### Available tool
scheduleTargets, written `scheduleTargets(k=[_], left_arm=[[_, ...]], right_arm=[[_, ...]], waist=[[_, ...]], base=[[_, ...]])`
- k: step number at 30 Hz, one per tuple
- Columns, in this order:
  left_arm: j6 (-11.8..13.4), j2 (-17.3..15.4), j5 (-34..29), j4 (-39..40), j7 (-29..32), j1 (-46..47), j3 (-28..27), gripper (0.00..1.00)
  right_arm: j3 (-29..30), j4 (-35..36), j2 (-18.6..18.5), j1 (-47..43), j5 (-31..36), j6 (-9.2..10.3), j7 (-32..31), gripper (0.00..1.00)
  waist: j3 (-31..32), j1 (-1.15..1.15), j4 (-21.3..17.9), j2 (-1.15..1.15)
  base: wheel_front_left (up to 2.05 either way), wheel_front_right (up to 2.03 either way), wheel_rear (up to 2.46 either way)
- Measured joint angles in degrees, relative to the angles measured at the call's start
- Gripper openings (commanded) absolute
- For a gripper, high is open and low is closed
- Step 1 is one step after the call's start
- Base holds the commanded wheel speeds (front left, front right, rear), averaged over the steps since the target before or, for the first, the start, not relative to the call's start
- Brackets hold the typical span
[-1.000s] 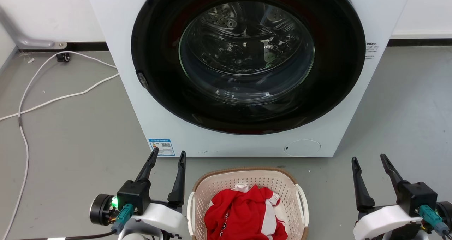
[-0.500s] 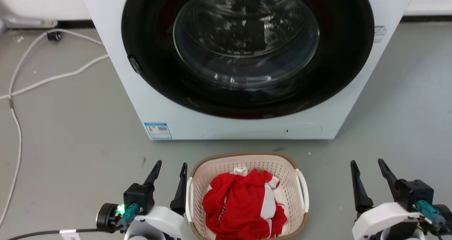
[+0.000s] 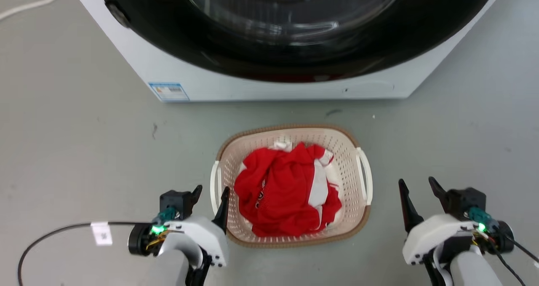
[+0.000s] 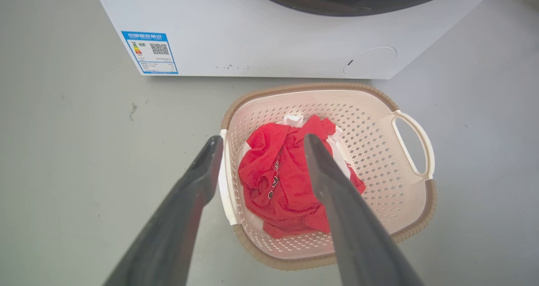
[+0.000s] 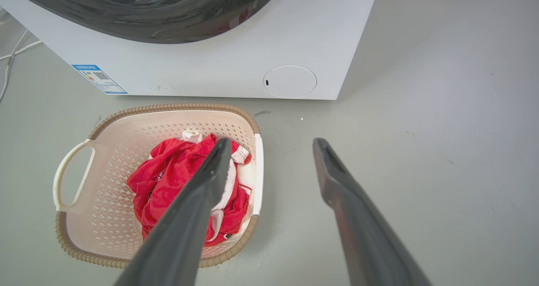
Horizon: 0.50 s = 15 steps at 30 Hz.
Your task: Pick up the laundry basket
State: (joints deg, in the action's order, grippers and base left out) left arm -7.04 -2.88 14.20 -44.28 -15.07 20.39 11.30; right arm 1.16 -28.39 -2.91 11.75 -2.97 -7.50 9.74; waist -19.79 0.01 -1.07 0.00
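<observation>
L end effector (image 3: 213, 188): fingers apart, tips just beside white L handle (image 3: 214, 178) of cream perforated plastic laundry basket w/ brown woven-look rim (image 3: 294, 128). R end effector (image 3: 416, 180): also apart, near white R handle (image 3: 367, 178) but not touching. Basket sits on grey floor (image 3: 84, 151) in front of white front-load washer (image 3: 273, 90), w/ crumpled red-white cloth (image 3: 278, 189) inside. Risks: inner L finger snags cloth or hits rim instead of straddling handle; uneven L/R grip, so basket tilts or slips and cloth spills.

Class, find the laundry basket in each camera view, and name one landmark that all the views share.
Head view: laundry basket at lower centre, below the washer.
Left wrist view: basket from centre to right.
Right wrist view: basket at lower left.
Shared landmark: the blue label on the washer's lower front.
</observation>
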Motion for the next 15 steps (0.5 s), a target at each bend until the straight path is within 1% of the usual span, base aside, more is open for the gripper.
scheduleTargets(k=[7, 15], left_arm=[[-0.4, -0.8, 2.5, -11.1, 0.9, 10.5, 2.3, 1.00], [-0.5, -2.4, 8.8, -17.4, 5.2, 20.7, 8.2, 1.00]], right_arm=[[-2.7, -11.8, 0.0, 10.4, -1.2, -0.01, 1.0, 1.00], [-5.7, -26.3, 0.0, 23.4, -3.3, -0.01, 0.9, 1.00]], waist=[[-7.7, 0.00, -0.3, 0.00], [-16.0, 0.00, -0.8, 0.00]], base=[[0.00, 0.00, 0.00], [0.00, 0.00, 0.00]])
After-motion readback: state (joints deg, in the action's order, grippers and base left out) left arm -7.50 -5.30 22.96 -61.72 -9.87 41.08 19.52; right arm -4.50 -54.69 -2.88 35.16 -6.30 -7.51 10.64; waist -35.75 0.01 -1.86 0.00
